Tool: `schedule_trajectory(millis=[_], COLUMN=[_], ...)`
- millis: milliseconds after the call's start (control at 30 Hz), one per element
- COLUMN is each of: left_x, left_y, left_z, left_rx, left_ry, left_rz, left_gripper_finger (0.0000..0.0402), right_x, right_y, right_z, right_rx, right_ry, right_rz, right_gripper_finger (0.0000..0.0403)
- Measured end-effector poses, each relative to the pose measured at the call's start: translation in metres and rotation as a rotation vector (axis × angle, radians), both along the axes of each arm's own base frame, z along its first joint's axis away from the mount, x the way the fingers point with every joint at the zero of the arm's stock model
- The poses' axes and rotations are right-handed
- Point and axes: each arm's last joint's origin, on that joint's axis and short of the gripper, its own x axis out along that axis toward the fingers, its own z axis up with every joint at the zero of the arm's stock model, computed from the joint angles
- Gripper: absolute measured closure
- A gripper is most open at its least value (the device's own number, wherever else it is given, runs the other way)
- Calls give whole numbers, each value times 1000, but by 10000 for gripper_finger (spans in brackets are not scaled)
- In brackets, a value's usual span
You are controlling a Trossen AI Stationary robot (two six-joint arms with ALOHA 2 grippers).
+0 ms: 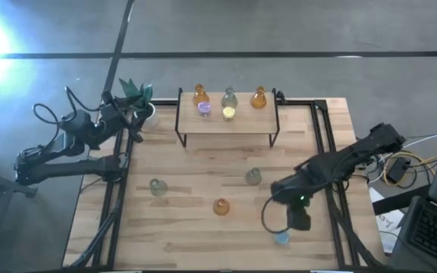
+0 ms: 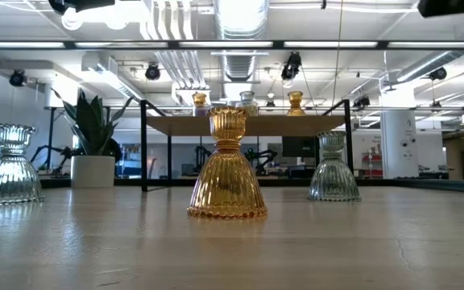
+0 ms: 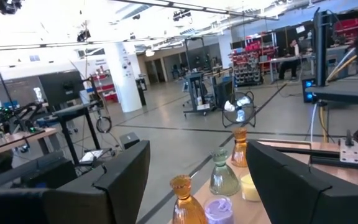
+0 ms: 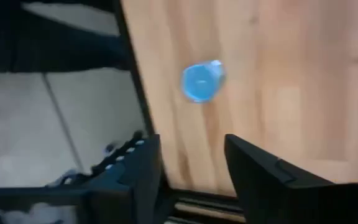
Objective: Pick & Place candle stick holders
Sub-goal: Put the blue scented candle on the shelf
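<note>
Both arms black throughout, built of boxy, angular links joined by rounded joint housings. Left arm [image 1: 74, 144]: loose black cables loop off its links near the wrist and shoulder. Right arm [image 1: 340, 163]: a black cable hangs in a round loop below the forearm; a small green indicator light glows on the wrist housing. Right claw [image 4: 191, 168]: two broad, flat, matte black fingers with bevelled edges; a ridged black part sits beside one finger. Left claw [image 3: 197, 180]: same matte black, slab-like fingers with chamfered corners.
</note>
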Motion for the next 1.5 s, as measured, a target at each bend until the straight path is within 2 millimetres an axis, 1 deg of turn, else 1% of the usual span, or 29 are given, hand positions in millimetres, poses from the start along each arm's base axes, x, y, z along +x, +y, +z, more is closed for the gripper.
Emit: schedule_trajectory(millis=[100, 267, 367, 467, 600, 833, 1133, 1500], left_x=[0, 0, 0, 0, 0, 0, 0, 0], left_y=[0, 0, 0, 0, 0, 0, 0, 1], left_z=[0, 0, 0, 0, 0, 0, 0, 0], left_rx=[0, 0, 0, 0, -1, -1, 3, 16], left_ry=[0, 0, 0, 0, 0, 0, 3, 14], left_rz=[2, 2, 4, 4, 10, 10, 9, 21], left_gripper_finger=[131, 131, 131, 131, 131, 132, 133, 133], right_x=[7, 12, 15, 19, 24, 22, 19, 23], right_y=[12, 26, 35, 45, 59, 80, 104, 114], right_z=[-21, -50, -68, -85, -105, -133, -149, -171], right_rx=[40, 16, -58, -100, -129, -167, -134, -136], right_ry=[56, 120, 107, 75, 49, 99, 88, 119], right_rz=[35, 82, 91, 106, 124, 177, 180, 153], right_gripper_finger=[201, 142, 118, 105, 99, 106, 118, 124])
